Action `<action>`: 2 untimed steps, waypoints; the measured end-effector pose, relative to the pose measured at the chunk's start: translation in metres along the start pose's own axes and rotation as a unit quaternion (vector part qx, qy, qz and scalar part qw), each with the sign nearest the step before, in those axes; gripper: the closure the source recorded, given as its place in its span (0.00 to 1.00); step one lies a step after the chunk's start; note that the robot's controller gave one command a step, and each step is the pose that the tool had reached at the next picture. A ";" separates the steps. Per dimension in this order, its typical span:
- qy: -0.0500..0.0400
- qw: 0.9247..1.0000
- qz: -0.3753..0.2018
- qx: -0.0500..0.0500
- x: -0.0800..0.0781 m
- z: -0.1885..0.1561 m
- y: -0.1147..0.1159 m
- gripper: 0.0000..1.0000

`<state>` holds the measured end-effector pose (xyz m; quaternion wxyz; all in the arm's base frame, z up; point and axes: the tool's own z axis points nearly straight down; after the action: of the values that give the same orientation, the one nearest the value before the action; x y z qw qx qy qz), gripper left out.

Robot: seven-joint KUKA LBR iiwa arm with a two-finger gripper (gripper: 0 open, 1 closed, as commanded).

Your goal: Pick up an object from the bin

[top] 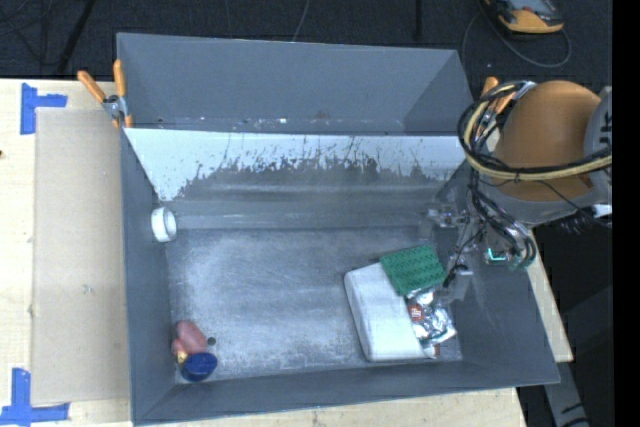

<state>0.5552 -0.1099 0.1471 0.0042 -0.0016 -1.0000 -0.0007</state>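
Currently shows pincer (452,277) low at right end of grey metal bin (300,105), just beside green studded rectangular plate (410,267), white flat foam block (385,315) and crumpled silver-red foil wrapper (432,323). Spread or pressed together: cannot tell. Shows no lift yet; leaves grasp and raise outstanding.

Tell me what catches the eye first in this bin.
The gripper hangs at the right side of the bin, beside a green studded plate that overlaps a white flat block, with a crumpled silver wrapper close by. Far off, a pink-and-blue toy sits in the near-left corner.
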 end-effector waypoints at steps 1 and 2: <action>-0.001 1.000 0.029 0.000 0.007 0.081 -0.002 0.00; -0.009 1.000 0.027 0.001 0.002 0.076 -0.003 1.00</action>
<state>0.5523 -0.1126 0.0707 -0.0044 -0.0288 -0.9996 0.0006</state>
